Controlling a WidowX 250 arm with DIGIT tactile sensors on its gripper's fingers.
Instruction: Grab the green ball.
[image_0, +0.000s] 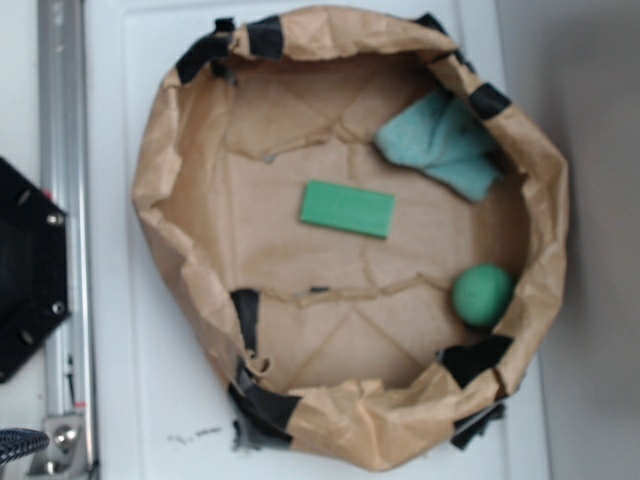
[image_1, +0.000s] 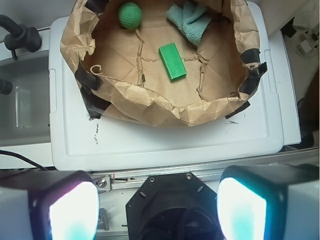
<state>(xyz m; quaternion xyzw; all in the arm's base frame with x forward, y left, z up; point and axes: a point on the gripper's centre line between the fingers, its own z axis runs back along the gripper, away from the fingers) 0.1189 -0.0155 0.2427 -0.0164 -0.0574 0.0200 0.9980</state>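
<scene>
On the white worktop (image_0: 150, 400) sits a shallow brown paper basket (image_0: 340, 440), its rolled rim patched with black tape (image_0: 265, 405), and everything I care about lies inside it. In the exterior view the green ball (image_0: 483, 296) rests on the paper floor hard against the basket's wall, toward the worktop's right edge and nearer its bottom edge than its top. It is round, so I see no long axis and no direction it points.

The flat green block (image_0: 347, 209) lies near the middle of the basket floor, well apart from the ball, its long side running roughly left to right with a slight tilt. The pale teal cloth (image_0: 440, 145) is bunched against the wall toward the top right, also clear of the ball.

From the wrist view I see the ball (image_1: 130, 15) at the far side of the basket, left of centre, with the block (image_1: 172, 61) and the cloth (image_1: 190, 22) to its right. The gripper (image_1: 157, 207) shows only as two blurred fingers at the bottom of the frame, one pad (image_1: 72, 212) on the left and the other on the right, set wide apart with a clear gap between them and nothing held. It hangs outside the basket, over the near edge of the worktop and the metal rail (image_1: 165, 172), well apart from the ball, which lies ahead and a little to the left.
</scene>
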